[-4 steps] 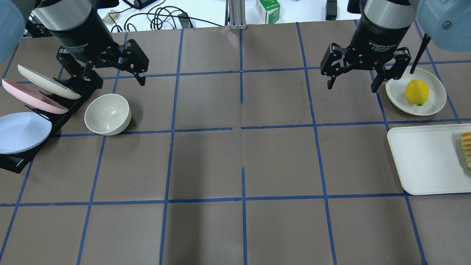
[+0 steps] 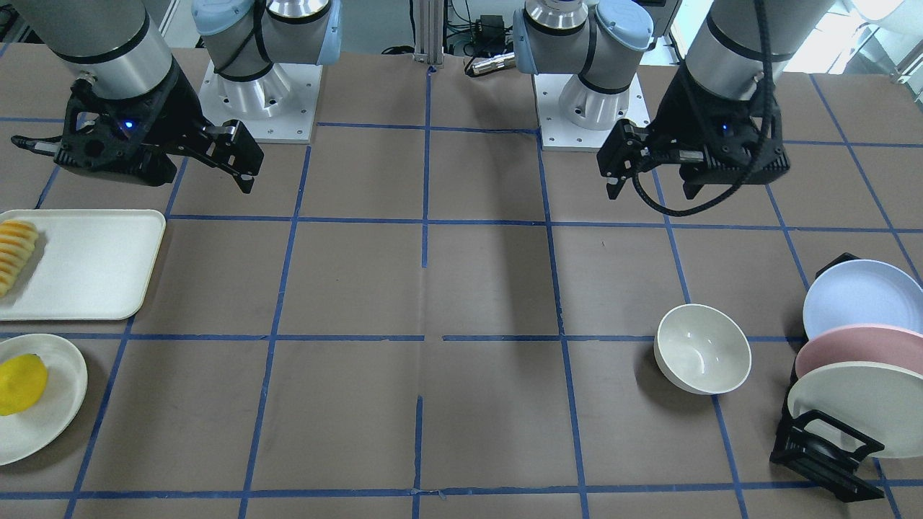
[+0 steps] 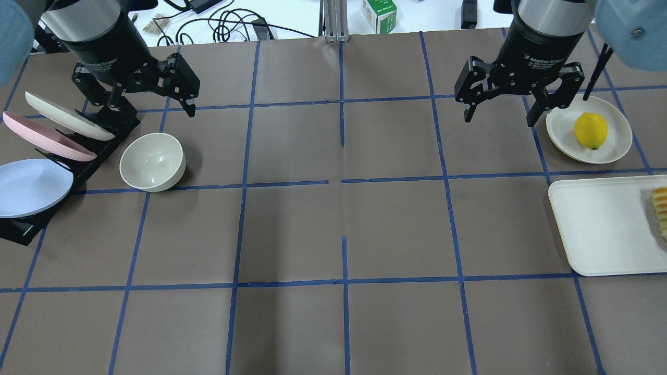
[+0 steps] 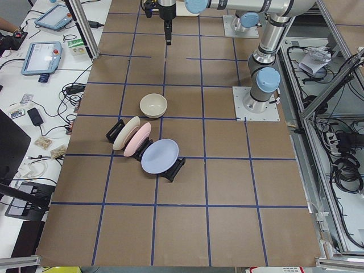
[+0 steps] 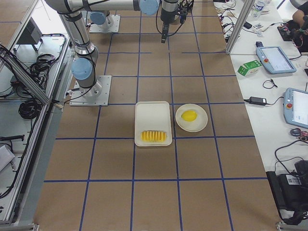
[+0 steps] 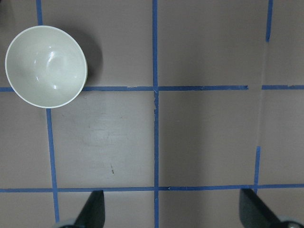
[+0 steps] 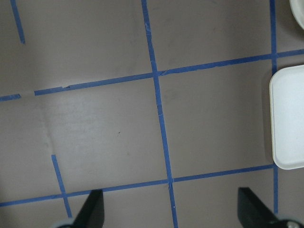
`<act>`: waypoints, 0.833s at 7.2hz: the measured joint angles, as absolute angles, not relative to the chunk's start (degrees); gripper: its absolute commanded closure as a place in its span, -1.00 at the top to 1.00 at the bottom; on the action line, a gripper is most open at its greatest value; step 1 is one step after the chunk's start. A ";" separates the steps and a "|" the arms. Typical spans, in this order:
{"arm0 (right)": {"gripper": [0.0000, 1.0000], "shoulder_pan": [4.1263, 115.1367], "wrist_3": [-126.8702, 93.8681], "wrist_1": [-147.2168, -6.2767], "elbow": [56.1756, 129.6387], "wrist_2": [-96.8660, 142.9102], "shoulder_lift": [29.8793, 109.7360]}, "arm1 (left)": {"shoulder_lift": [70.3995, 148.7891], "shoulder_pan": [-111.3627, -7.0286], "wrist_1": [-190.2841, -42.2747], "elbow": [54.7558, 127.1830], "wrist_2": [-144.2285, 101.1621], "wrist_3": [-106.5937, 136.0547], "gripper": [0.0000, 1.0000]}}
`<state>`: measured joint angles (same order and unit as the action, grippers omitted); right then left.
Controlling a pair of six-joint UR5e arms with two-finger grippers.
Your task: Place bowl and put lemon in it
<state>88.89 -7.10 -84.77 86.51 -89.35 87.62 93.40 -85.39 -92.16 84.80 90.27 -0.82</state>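
The left pincer (image 3: pixel 148 107) and right pincer (image 3: pixel 499 121) hang above the worktop (image 3: pixel 344 234), well apart. The bowl (image 3: pixel 152 162) stands on the worktop near the left pincer. The plate rack (image 3: pixel 21 232) stands just beside the bowl, away from the right pincer. The lemon (image 3: pixel 590 130) lies on a plate (image 3: pixel 560 133) near the right pincer, on its outer side. The tray (image 3: pixel 599 224) lies beside that plate, toward the robot, with slices (image 3: pixel 661 211) at its outer edge.

Arms (image 2: pixel 728 50): I see silver-grey tubes, black wrist collars and pale blue joint caps (image 2: pixel 624 21).
Bases (image 2: pixel 249 90): round and grey, on white square plates (image 2: pixel 296 122) bolted at the edges.
Left gripper (image 3: pixel 151 107): black linkages, white "Adaptive Gripper" lettering, blue light.
Right gripper (image 3: pixel 498 121): same build.
Cable (image 2: pixel 670 210): black loop at 6 o'clock of my left wrist.
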 measured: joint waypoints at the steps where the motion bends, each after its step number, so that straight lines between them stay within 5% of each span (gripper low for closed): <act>1: 1.00 88.19 -7.10 -86.07 86.64 -89.77 87.36 | 95.09 -81.53 -89.67 85.28 90.71 -1.51 1.00; 6: 1.00 72.35 10.34 -97.40 86.91 -90.17 80.21 | 106.78 -65.62 -70.83 93.61 90.24 -19.83 1.00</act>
<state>72.35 10.34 -97.40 86.91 -90.17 80.21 106.78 -65.62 -70.83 93.61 90.24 -19.83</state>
